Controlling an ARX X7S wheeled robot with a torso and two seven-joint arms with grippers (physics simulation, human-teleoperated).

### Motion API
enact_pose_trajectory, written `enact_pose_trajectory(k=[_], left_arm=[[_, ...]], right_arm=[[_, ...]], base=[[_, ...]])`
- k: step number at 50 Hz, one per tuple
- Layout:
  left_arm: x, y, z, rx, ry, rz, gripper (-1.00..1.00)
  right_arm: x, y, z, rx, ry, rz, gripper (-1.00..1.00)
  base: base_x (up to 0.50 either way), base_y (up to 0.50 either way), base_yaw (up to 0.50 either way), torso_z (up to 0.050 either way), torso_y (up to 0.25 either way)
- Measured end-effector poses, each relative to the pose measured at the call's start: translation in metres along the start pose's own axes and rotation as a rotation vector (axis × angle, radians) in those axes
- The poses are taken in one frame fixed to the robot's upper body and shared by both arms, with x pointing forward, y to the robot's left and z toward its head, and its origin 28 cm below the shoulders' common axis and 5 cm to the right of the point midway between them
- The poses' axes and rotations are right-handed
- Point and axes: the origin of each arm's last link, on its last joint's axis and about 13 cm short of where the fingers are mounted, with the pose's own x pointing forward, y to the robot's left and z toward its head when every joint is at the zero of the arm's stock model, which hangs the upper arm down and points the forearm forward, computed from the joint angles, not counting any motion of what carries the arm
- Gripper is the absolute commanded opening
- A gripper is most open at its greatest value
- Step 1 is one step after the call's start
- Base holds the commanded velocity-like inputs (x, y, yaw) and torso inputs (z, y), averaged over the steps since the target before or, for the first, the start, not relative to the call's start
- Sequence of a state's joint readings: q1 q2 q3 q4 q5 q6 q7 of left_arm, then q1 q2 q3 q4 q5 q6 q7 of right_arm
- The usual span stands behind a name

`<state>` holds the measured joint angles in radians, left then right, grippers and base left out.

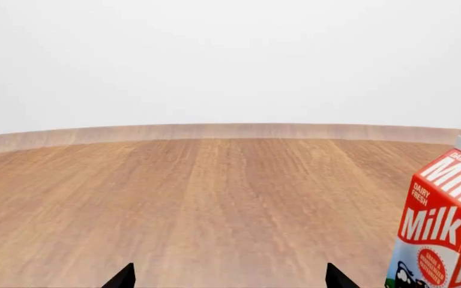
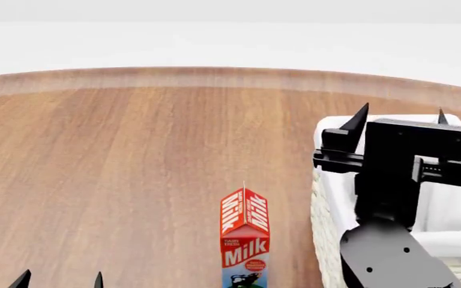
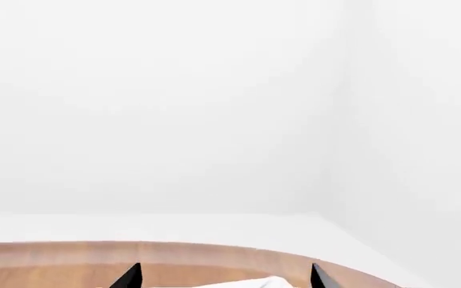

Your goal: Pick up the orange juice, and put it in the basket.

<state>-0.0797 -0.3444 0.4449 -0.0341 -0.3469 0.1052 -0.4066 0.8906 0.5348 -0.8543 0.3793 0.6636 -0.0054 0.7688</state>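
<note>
The orange juice does not show in any view. The basket (image 2: 326,180), cream wicker with a white cloth lining, stands at the right of the wooden table, mostly hidden behind my right arm. A strip of its white cloth (image 3: 251,283) shows in the right wrist view. My right gripper (image 2: 403,117) is open and empty, held above the basket; its jaws stand wide apart in the right wrist view (image 3: 224,279). My left gripper (image 2: 60,281) is open and empty, low at the near left, with nothing between its jaws in the left wrist view (image 1: 230,279).
A red-and-white Milk carton (image 2: 244,240) stands upright near the table's front, just left of the basket; it also shows in the left wrist view (image 1: 446,228). The curved far edge of the wooden table (image 2: 214,78) runs across the back.
</note>
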Motion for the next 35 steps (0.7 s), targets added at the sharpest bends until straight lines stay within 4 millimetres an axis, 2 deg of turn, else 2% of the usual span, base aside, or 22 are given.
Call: enact_pose_trajectory(k=[31,35], left_arm=[[0.000,0.000,0.000,0.000,0.000,0.000,1.00],[0.000,0.000,0.000,0.000,0.000,0.000,1.00]], right_arm=[[-0.048,-0.010,0.049,0.085,-0.180,0.110,1.00],[-0.061,-0.013,0.053,0.187,-0.163,0.143,1.00]], base=[[0.00,0.00,0.00,0.000,0.000],[0.00,0.00,0.00,0.000,0.000]])
